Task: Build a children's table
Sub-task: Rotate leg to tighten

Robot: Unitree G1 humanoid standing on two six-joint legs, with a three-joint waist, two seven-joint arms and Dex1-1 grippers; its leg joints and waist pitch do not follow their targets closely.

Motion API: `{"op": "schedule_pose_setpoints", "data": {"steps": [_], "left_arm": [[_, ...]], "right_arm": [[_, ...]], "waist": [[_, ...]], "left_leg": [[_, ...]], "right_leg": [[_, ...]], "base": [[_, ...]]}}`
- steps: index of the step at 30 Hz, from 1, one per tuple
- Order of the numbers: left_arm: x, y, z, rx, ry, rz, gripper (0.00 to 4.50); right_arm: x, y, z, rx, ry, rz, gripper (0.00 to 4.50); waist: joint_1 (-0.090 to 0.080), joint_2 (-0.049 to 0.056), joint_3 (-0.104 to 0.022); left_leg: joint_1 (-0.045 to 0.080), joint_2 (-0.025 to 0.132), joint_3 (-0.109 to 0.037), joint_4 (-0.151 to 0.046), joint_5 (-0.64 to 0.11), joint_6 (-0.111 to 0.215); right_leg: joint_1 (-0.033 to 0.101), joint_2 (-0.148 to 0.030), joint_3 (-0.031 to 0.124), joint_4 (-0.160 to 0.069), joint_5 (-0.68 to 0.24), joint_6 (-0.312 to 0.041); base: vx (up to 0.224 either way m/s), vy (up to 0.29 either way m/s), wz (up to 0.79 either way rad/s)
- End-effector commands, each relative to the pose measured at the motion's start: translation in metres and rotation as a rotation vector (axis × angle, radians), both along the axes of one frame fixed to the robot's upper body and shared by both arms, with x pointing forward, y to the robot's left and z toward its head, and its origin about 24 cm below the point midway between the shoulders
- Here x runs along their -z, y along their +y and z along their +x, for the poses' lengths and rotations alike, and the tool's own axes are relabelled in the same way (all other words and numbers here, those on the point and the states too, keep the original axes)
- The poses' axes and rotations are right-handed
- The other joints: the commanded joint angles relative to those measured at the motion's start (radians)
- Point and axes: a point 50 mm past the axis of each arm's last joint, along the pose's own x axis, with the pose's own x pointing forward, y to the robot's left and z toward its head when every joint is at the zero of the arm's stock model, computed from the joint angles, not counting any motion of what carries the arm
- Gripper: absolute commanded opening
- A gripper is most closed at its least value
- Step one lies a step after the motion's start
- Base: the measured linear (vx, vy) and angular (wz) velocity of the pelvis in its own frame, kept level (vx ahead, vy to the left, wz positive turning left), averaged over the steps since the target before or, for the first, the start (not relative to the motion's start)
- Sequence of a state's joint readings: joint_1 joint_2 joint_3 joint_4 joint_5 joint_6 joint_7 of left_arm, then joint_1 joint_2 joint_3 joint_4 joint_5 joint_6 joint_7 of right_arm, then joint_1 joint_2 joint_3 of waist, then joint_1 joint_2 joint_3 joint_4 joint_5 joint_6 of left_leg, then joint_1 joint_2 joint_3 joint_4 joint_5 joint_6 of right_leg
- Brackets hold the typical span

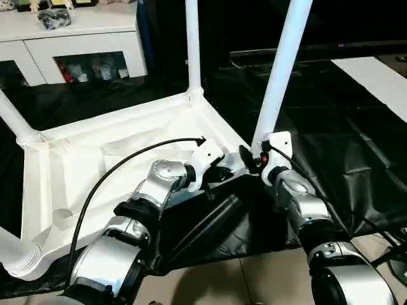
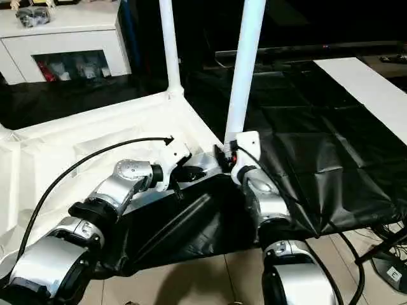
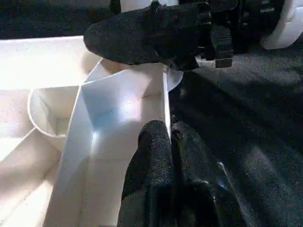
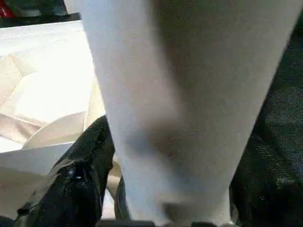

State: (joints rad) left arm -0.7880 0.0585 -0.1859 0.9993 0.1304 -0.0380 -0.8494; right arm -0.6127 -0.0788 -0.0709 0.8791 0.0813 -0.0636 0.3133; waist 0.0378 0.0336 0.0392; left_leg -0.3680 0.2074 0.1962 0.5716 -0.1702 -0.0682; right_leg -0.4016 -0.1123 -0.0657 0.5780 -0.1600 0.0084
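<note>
The inverted table top [image 2: 95, 136] rests on black sheeting [image 2: 305, 159]. The right hand [image 2: 224, 155] grips a leaning leg [image 2: 245, 70] at the near right corner socket. The left hand [image 2: 187, 173] is beside that corner rim.

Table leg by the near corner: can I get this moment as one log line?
left hand: shut on table rim | right hand: around fourth leg | corner socket: filled

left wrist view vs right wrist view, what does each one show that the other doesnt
Left wrist view alone: the left gripper shut on the table's thin side wall, with black sheeting beside it. Right wrist view alone: a white leg up close, standing between the right gripper's fingers. Both: the upturned table's white ribbed underside and a round corner socket.
</note>
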Motion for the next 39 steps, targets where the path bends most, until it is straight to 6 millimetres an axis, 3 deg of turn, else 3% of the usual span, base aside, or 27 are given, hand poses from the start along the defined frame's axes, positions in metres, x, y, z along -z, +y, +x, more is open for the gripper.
{"op": "schedule_pose_setpoints", "data": {"steps": [1,3,4,6,8,9,12,17,20,22,23,25,26,27,28,29,30,31,32,33,39], "left_arm": [[-0.002,-0.019,-0.006,0.112,-0.025,0.008,0.0],[-0.002,-0.013,-0.005,0.11,-0.031,0.014,0.0],[-0.002,-0.011,-0.004,0.109,-0.034,0.016,0.0],[-0.003,-0.006,-0.003,0.105,-0.041,0.02,0.0],[-0.003,-0.004,-0.002,0.101,-0.046,0.02,0.0],[-0.004,-0.003,-0.001,0.1,-0.048,0.018,0.0],[-0.006,0.001,0.0,0.093,-0.049,0.005,0.0],[-0.011,0.005,0.002,0.08,-0.062,-0.045,0.0],[-0.018,0.011,0.003,0.088,-0.024,-0.123,0.0],[-0.022,0.015,0.003,0.101,0.008,-0.153,0.43],[-0.026,0.019,0.003,0.113,0.029,-0.166,0.43],[-0.028,0.021,0.003,0.122,0.042,-0.174,0.57],[-0.035,0.027,0.001,0.146,0.065,-0.197,0.65],[-0.04,0.032,-0.002,0.171,0.087,-0.212,0.76],[-0.044,0.035,-0.003,0.189,0.102,-0.221,0.82],[-0.047,0.042,-0.008,0.223,0.127,-0.21,0.82],[-0.049,0.051,-0.012,0.25,0.148,-0.182,1.08],[-0.049,0.051,-0.012,0.25,0.148,-0.182,1.08],[-0.05,0.066,-0.019,0.274,0.185,-0.123,1.23],[-0.05,0.073,-0.022,0.272,0.198,-0.101,1.23],[-0.05,0.104,-0.047,0.246,0.291,-0.033,1.66]], "right_arm": [[0.006,0.024,-0.013,-0.208,0.005,0.006,3.7],[0.003,0.006,-0.019,-0.279,-0.015,0.018,4.01],[0.002,0.0,-0.022,-0.304,-0.019,0.018,4.12],[-0.003,-0.026,-0.034,-0.383,-0.023,0.008,4.22],[-0.006,-0.04,-0.039,-0.409,-0.026,0.003,4.45],[-0.01,-0.051,-0.044,-0.43,-0.024,0.004,4.45],[-0.019,-0.075,-0.057,-0.486,-0.008,-0.01,4.45],[-0.03,-0.094,-0.075,-0.57,0.028,-0.002,4.45],[-0.036,-0.091,-0.083,-0.624,0.047,0.037,4.45],[-0.038,-0.085,-0.084,-0.644,0.048,0.053,4.5],[-0.039,-0.08,-0.084,-0.656,0.045,0.064,4.5],[-0.039,-0.076,-0.083,-0.664,0.043,0.071,4.5],[-0.038,-0.069,-0.081,-0.672,0.038,0.081,4.5],[-0.038,-0.062,-0.08,-0.685,0.035,0.093,4.5],[-0.038,-0.058,-0.079,-0.694,0.034,0.1,4.5],[-0.037,-0.052,-0.077,-0.701,0.034,0.108,4.5],[-0.036,-0.046,-0.076,-0.714,0.034,0.116,4.5],[-0.036,-0.046,-0.076,-0.714,0.034,0.116,4.5],[-0.035,-0.035,-0.072,-0.722,0.033,0.119,4.5],[-0.035,-0.03,-0.071,-0.726,0.034,0.132,4.5],[-0.032,0.006,-0.053,-0.676,-0.007,0.163,4.5]], "waist": [[0.003,-0.015,-0.057],[0.012,-0.017,-0.06],[0.013,-0.022,-0.06],[0.021,-0.021,-0.06],[0.034,-0.023,-0.06],[0.036,-0.024,-0.06],[0.046,-0.027,-0.06],[0.053,-0.034,-0.058],[0.052,-0.034,-0.057],[0.054,-0.033,-0.058],[0.055,-0.036,-0.06],[0.058,-0.029,-0.063],[0.059,-0.039,-0.062],[0.059,-0.036,-0.06],[0.061,-0.032,-0.061],[0.058,-0.039,-0.06],[0.057,-0.034,-0.062],[0.059,-0.035,-0.063],[0.057,-0.038,-0.063],[0.054,-0.033,-0.063],[0.051,-0.029,-0.057]], "left_leg": [[0.006,0.013,-0.01,-0.073,-0.337,0.046],[0.008,0.016,-0.007,-0.068,-0.308,0.069],[0.001,0.014,-0.006,-0.067,-0.284,0.081],[0.003,0.016,-0.005,-0.064,-0.259,0.097],[0.006,0.019,-0.002,-0.061,-0.245,0.111],[-0.002,0.018,-0.003,-0.061,-0.231,0.116],[0.003,0.02,-0.001,-0.058,-0.231,0.121],[-0.003,0.017,-0.003,-0.057,-0.225,0.121],[-0.004,0.016,-0.003,-0.059,-0.219,0.115],[-0.003,0.017,-0.003,-0.058,-0.214,0.114],[-0.004,0.017,-0.004,-0.058,-0.203,0.113],[0.0,0.022,-0.002,-0.056,-0.179,0.115],[0.002,0.025,0.0,-0.055,-0.175,0.113],[-0.005,0.023,-0.002,-0.058,-0.164,0.116],[-0.001,0.026,-0.003,-0.059,-0.163,0.112],[-0.003,0.024,-0.002,-0.058,-0.154,0.115],[-0.002,0.025,-0.002,-0.057,-0.135,0.116],[0.003,0.025,0.001,-0.055,-0.13,0.116],[-0.001,0.026,0.0,-0.054,-0.11,0.119],[-0.004,0.022,0.001,-0.055,-0.101,0.12],[0.01,0.024,0.001,-0.065,-0.165,0.052]], "right_leg": [[0.038,-0.028,0.022,-0.079,-0.361,-0.188],[0.041,-0.027,0.025,-0.075,-0.294,-0.193],[0.046,-0.027,0.025,-0.07,-0.265,-0.204],[0.046,-0.027,0.025,-0.067,-0.241,-0.211],[0.047,-0.026,0.026,-0.066,-0.215,-0.215],[0.052,-0.026,0.023,-0.062,-0.208,-0.217],[0.049,-0.028,0.024,-0.065,-0.23,-0.216],[0.051,-0.029,0.023,-0.07,-0.284,-0.19],[0.049,-0.028,0.022,-0.073,-0.324,-0.175],[0.047,-0.028,0.022,-0.072,-0.319,-0.179],[0.047,-0.029,0.022,-0.069,-0.306,-0.187],[0.041,-0.029,0.023,-0.063,-0.252,-0.218],[0.04,-0.029,0.024,-0.056,-0.215,-0.243],[0.043,-0.028,0.022,-0.052,-0.209,-0.245],[0.042,-0.03,0.022,-0.049,-0.207,-0.249],[0.041,-0.026,0.023,-0.047,-0.191,-0.253],[0.041,-0.027,0.025,-0.043,-0.168,-0.259],[0.037,-0.025,0.025,-0.043,-0.159,-0.261],[0.038,-0.024,0.026,-0.035,-0.129,-0.268],[0.038,-0.021,0.026,-0.033,-0.124,-0.261],[0.027,-0.023,0.031,-0.037,-0.181,-0.249]], "base": [[0.0,0.0,0.0],[0.0,0.0,0.0],[0.0,0.0,0.0],[0.0,0.0,0.0],[0.0,0.0,0.0],[0.0,0.0,0.0],[0.0,0.0,0.0],[0.0,0.0,0.0],[0.0,0.0,0.0],[0.0,0.0,0.0],[0.0,0.0,0.0],[0.0,0.0,0.0],[0.0,0.0,0.0],[0.0,0.0,0.0],[0.0,0.0,0.0],[0.0,0.0,0.0],[0.0,0.0,0.0],[0.0,0.0,0.0],[0.0,0.0,0.0],[0.0,0.0,0.0],[0.0,0.0,0.0]]}}
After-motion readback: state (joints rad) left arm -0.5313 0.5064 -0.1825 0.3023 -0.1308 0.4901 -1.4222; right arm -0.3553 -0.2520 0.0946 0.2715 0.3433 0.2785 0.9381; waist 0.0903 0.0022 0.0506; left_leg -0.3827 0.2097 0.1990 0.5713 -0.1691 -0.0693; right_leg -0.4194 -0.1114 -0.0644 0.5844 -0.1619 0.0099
